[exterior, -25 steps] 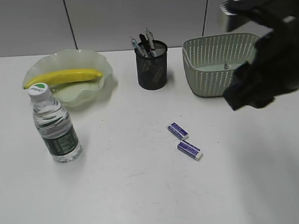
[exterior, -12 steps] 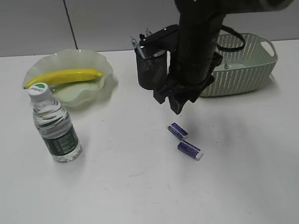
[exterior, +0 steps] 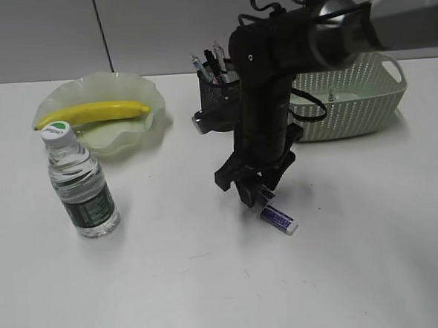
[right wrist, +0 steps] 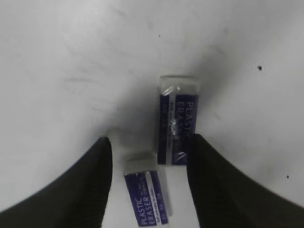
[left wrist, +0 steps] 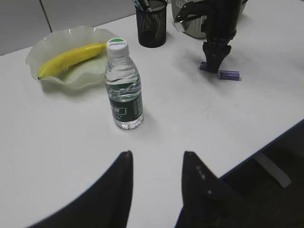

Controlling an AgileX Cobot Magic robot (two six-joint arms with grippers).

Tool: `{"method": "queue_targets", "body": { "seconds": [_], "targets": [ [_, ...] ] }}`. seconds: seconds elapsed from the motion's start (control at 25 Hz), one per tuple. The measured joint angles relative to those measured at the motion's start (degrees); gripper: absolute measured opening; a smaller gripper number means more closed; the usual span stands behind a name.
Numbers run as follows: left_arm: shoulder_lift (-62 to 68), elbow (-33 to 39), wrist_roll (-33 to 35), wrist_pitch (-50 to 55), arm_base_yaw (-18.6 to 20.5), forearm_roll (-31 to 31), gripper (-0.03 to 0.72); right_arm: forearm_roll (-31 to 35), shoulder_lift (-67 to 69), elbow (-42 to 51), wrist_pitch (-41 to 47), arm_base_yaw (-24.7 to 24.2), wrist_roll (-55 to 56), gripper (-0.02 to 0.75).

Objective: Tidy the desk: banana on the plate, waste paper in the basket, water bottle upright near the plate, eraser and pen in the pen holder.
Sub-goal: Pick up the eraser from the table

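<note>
Right end effector (right wrist: 149, 164), fingers apart, is hovering over two erasers (right wrist: 176, 126) reading "PLASTIC ERASER" on the white worktop (right wrist: 57, 57).

I count two erasers: one (right wrist: 177, 126) lying between my right gripper's fingers and a second (exterior: 279, 220) beside it on the desk (exterior: 174, 286). There is one banana (exterior: 93, 112), one plate (exterior: 144, 87), one water bottle (exterior: 80, 183), one pen holder (left wrist: 152, 23) and one basket (exterior: 363, 96). Several pens (exterior: 211, 64) stand in the holder, at least three, though I cannot count them exactly from here.
</note>
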Motion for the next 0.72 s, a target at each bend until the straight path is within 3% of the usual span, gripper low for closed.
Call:
{"method": "queue_targets", "body": {
  "seconds": [0.72],
  "targets": [
    [0.0, 0.0, 0.0, 0.0, 0.0, 0.06, 0.263, -3.02, 2.74, -0.31, -4.54, -0.06, 0.8, 0.413]
  ]
}}
